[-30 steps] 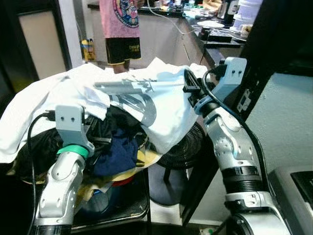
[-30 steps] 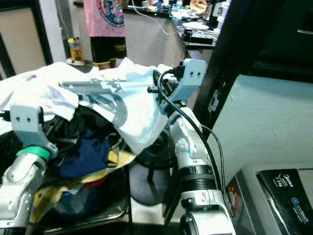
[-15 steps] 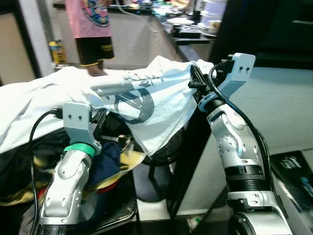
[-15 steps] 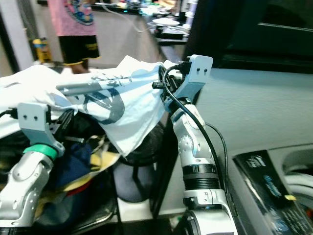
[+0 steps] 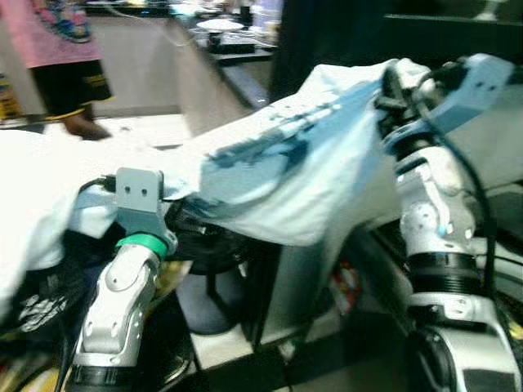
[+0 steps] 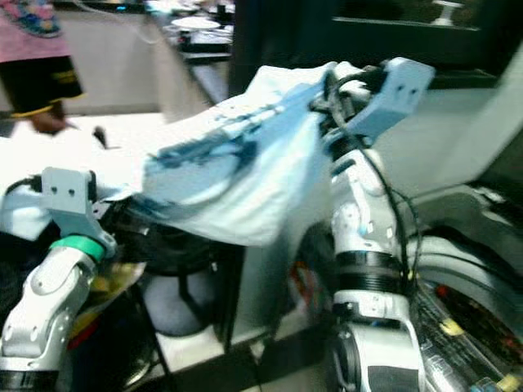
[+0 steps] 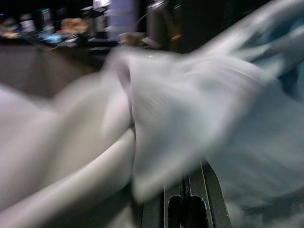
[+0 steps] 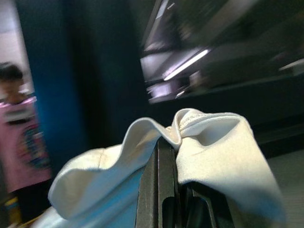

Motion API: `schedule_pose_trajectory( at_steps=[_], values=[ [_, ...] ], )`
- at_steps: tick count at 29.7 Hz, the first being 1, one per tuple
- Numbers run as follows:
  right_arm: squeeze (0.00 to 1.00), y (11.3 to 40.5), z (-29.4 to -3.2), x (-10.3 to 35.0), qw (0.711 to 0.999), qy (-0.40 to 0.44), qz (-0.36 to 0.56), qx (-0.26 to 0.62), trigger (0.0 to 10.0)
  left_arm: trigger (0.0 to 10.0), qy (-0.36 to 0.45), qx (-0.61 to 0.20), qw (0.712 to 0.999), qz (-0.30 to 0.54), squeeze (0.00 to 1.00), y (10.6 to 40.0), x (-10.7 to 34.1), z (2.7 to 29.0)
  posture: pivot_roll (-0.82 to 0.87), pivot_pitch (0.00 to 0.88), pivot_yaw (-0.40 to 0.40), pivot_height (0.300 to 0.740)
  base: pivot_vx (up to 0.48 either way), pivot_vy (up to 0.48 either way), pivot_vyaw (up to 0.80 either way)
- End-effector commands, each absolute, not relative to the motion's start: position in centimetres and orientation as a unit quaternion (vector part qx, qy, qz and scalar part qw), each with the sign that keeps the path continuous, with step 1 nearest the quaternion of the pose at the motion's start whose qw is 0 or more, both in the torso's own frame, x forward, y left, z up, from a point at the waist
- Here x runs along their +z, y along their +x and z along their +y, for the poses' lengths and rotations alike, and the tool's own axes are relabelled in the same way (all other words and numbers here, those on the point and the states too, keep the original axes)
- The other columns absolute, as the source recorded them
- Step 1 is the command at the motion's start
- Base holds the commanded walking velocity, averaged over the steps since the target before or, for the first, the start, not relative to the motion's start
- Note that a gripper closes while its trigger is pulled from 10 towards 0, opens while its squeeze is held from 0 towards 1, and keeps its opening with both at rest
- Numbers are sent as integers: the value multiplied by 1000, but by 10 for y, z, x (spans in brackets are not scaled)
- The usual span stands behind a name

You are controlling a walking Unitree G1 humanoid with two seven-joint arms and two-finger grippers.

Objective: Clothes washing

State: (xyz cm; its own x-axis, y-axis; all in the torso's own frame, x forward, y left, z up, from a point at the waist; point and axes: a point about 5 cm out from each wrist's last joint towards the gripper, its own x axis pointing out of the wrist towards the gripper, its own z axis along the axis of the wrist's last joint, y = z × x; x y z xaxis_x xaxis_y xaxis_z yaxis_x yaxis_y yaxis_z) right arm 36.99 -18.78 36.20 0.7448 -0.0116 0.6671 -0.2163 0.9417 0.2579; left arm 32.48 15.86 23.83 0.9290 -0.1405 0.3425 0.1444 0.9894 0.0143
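A far kitchen tabletop (image 5: 221, 45) is blurring behind as both arms are carrying the shirt (image 5: 294, 175): right gripper (image 8: 164, 156) pinching its edge high right, left gripper (image 7: 185, 199) clamping it lower left. Next, judging by the washer (image 6: 466, 310) at near right, lowering it in.

T-shirt (image 5: 278, 171) between left tool (image 5: 176, 214) and right tool (image 5: 391, 86).
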Motion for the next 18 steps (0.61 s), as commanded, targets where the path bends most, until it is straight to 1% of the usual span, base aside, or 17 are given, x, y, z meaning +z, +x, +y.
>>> schedule_pose_trajectory(
  at_steps=[1,8,18],
  values=[
    [0,363,-198,373,906,175,-384,40,10000,10000,-9,-61,981,-184,0,323,240,164,8,0,-35,740,0,0,-800],
    [0,360,-196,377,897,189,-397,51,10000,10000,-11,-58,981,-186,0,322,241,166,8,2,-32,740,0,0,-800],
    [0,360,-197,379,891,197,-405,54,10000,10000,-13,-49,981,-186,0,323,241,169,10,9,-30,740,0,0,-800]
  ],
)
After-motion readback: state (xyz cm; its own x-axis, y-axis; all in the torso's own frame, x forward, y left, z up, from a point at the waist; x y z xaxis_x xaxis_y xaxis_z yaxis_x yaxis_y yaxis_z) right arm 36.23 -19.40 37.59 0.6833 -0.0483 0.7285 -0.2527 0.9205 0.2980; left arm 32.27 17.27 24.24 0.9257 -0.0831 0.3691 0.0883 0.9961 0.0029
